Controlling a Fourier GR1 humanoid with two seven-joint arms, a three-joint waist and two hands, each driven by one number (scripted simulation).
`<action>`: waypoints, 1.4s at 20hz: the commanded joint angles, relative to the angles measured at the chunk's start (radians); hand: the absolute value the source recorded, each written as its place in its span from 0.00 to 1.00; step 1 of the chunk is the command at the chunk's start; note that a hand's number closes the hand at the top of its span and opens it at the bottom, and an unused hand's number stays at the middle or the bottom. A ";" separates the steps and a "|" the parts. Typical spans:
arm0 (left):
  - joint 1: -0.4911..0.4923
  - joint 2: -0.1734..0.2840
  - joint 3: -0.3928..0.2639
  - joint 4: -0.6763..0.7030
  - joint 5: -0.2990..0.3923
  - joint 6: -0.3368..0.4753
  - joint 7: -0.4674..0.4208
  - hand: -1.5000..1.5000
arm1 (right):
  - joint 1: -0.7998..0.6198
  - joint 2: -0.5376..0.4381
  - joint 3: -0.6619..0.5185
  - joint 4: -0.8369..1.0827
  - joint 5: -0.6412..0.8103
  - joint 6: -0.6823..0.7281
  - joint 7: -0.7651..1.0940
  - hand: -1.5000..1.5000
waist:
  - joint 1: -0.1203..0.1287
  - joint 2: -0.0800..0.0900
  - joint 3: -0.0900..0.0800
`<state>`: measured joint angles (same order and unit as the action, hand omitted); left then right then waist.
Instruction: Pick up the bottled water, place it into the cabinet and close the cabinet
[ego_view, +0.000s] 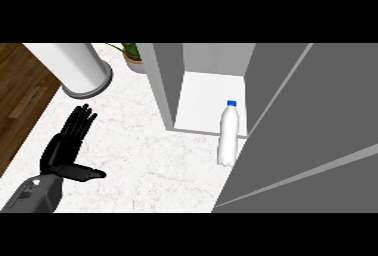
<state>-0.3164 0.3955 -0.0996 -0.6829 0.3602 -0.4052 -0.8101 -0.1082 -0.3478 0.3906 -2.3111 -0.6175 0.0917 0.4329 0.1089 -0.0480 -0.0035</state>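
The bottled water (228, 134) is white with a blue cap. It stands at the front edge of the open grey cabinet (166, 75), partly over the white shelf floor (207, 97) and partly over the counter. A large grey cabinet door (310, 135) fills the right side of the head view and borders the bottle's right side. My left hand (68, 145) rests open at the lower left, fingers straight and pointing up, thumb out to the right, well apart from the bottle. My right hand does not show.
A white cylindrical canister (77, 67) on a grey base stands at the back left of the marbled counter (148, 155). A potted plant (133, 55) sits behind the cabinet's left wall. Dark wood floor (18, 95) lies past the counter's left edge.
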 joint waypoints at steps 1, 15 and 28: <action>0.043 0.062 0.006 -0.102 0.035 -0.081 0.021 0.00 | -0.094 0.058 0.092 -0.040 0.162 -0.122 0.046 1.00 | 0.003 -0.003 0.000; 0.245 0.157 0.030 -0.571 0.219 -0.061 0.264 0.00 | -0.492 0.346 0.249 0.379 0.313 -0.520 0.076 1.00 | 0.035 0.028 0.007; 0.618 0.213 0.108 -1.103 0.357 0.089 0.413 0.00 | -0.745 0.347 0.135 0.749 -0.054 -0.198 0.014 1.00 | -0.043 0.049 0.005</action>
<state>0.1988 0.6105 -0.0075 -1.6316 0.6984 -0.3760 -0.4345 -0.8113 -0.0036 0.5790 -1.7072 -0.6092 -0.1739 0.5047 0.0903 -0.0105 0.0063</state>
